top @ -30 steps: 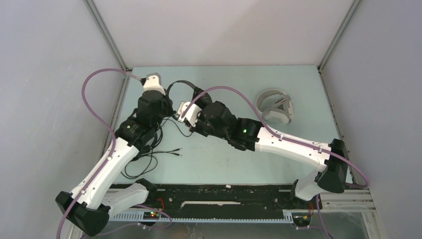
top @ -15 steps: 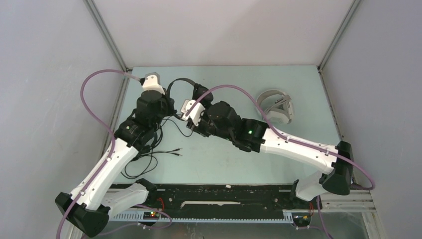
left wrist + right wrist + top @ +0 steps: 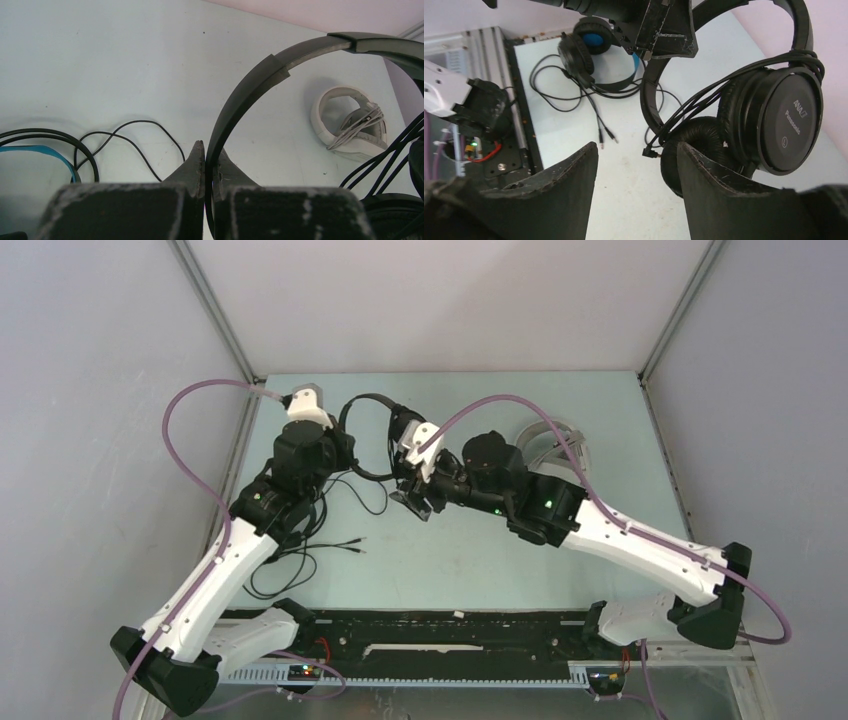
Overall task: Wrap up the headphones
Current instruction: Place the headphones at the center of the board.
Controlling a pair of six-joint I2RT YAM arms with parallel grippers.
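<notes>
In the top view, the slim black headset (image 3: 370,398) is seen lifted off the tabletop (image 3: 480,550) between the two arms. It is pinched by the left end effector (image 3: 338,445). The right end effector (image 3: 413,502) is poised just beside its ear cups. The white headset (image 3: 560,455) lies far right, partly hidden by the right arm.

In the left wrist view, the fingers are seen pressed together on the thin headband (image 3: 260,75), with nothing else between them. A blue-lined headset (image 3: 40,150) is glimpsed at the left edge, with loose cable (image 3: 125,135) trailing beside it.

In the right wrist view, the fingers (image 3: 549,200) are shown apart and empty. The ear cup (image 3: 784,125) hangs close ahead, with cord looped around its yoke, and the plug (image 3: 649,150) dangles free below.

The headset is judged to be light. Its band would be stiff but springy, so the pinch there should be secure (though the cups may swing). The cord is thought limp, thin and likely to slip or unwind. It would best be taken near the plug and drawn gently, since its joint at the cup looks fragile.
</notes>
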